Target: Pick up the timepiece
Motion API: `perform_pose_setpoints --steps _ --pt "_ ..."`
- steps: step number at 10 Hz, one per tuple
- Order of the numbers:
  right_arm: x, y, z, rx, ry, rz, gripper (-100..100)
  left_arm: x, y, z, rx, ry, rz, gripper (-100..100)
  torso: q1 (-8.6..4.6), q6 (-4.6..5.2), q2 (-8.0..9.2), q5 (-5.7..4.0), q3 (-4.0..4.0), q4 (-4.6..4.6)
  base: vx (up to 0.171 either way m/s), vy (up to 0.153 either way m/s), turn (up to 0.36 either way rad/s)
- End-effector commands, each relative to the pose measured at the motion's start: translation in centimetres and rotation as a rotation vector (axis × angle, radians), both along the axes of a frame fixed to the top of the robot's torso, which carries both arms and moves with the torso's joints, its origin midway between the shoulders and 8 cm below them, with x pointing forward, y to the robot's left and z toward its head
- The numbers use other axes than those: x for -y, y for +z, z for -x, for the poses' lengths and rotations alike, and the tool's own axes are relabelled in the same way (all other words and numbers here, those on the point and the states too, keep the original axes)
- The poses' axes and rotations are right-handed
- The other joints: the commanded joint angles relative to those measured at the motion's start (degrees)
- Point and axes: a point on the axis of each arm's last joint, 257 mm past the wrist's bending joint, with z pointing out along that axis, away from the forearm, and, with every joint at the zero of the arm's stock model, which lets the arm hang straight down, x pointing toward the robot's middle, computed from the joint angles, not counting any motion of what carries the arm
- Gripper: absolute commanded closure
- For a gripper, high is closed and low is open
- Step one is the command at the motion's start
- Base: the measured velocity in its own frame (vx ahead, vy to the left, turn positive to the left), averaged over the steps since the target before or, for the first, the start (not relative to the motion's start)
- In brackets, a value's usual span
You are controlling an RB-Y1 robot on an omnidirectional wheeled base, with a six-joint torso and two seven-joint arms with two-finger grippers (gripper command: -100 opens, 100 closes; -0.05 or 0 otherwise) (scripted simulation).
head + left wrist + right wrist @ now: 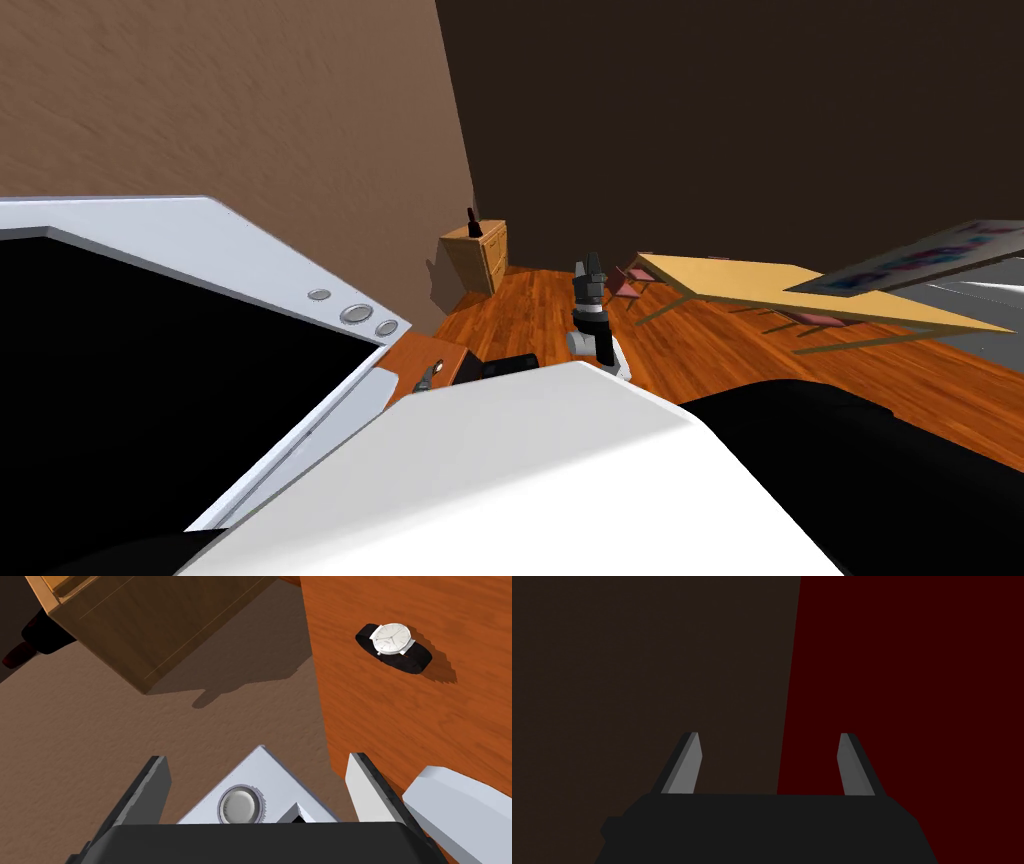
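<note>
1. Biggest thing by far: a white-framed black panel (200, 240) is eating up the left half of the head view, with three round silver knobs (355, 314) sitting near its corner.
2. A brown wall (250, 100) is filling the upper left of that view, a much darker wall (750, 120) is filling the upper right, and a wood floor (720, 350) is running across right of centre.
3. A long yellow table (800, 290) is stretching across the right side, with pink chairs (625, 282) sitting at its left end.
4. A wooden dresser (478, 255) is standing in the corner, just above centre frame, with a dark bottle (473, 222) standing on top.
5. A reddish-brown tabletop (425, 726) is lying right beside the panel's corner.
6. The right gripper (592, 268) is pointing up at centre frame. In its own wrist view its fingers (684, 768) are spread apart, gripping nothing.
7. The left gripper (257, 757) is hanging released and wide over the panel's corner, with one knob showing between its blades.
8. The watch (394, 645), white face and black strap, is lying on the tabletop, out past the left gripper's tips and off to one side, well apart from it.
</note>
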Motion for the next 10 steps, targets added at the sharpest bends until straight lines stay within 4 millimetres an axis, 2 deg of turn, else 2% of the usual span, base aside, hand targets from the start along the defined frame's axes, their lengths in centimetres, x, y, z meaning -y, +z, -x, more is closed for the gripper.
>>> perform_pose_setpoints --steps 1,4,5,7,8,10 --pt "0.0 0.0 0.0 0.0 0.0 0.0 0 -0.2 -0.9 0.8 -0.039 0.01 -0.004 -100 0.0 0.0 0.0 0.0 0.0 0.0 0.062 0.006 -0.088" --pt "0.0 0.0 0.0 0.0 0.0 0.0 0 -1.0 -5.5 6.5 -0.209 0.051 -0.024 -100 -0.04 0.0 0.09 -0.01 0.05 0.02 0.079 0.003 -0.205" --pt "0.0 0.0 0.0 0.0 0.0 0.0 0 -1.0 -5.5 6.5 -0.209 0.051 -0.024 -100 -0.01 -0.01 0.04 0.0 0.02 0.01 0.075 0.019 -0.079" --pt "0.0 0.0 0.0 0.0 0.0 0.0 0 -1.3 -8.1 10.2 -0.315 0.074 -0.037 -100 -0.03 -0.01 0.08 0.0 0.04 0.02 0.08 0.011 -0.207" --pt "0.0 0.0 0.0 0.0 0.0 0.0 0 -1.3 -8.1 10.2 -0.315 0.074 -0.037 -100 0.0 -0.01 0.07 -0.01 0.04 0.01 0.065 0.023 -0.07" --pt "0.0 0.0 0.0 0.0 0.0 0.0 0 -1.4 -10.2 13.7 -0.415 0.094 -0.051 -100 -0.01 -0.02 0.11 0.0 0.06 0.03 0.083 0.021 -0.173"
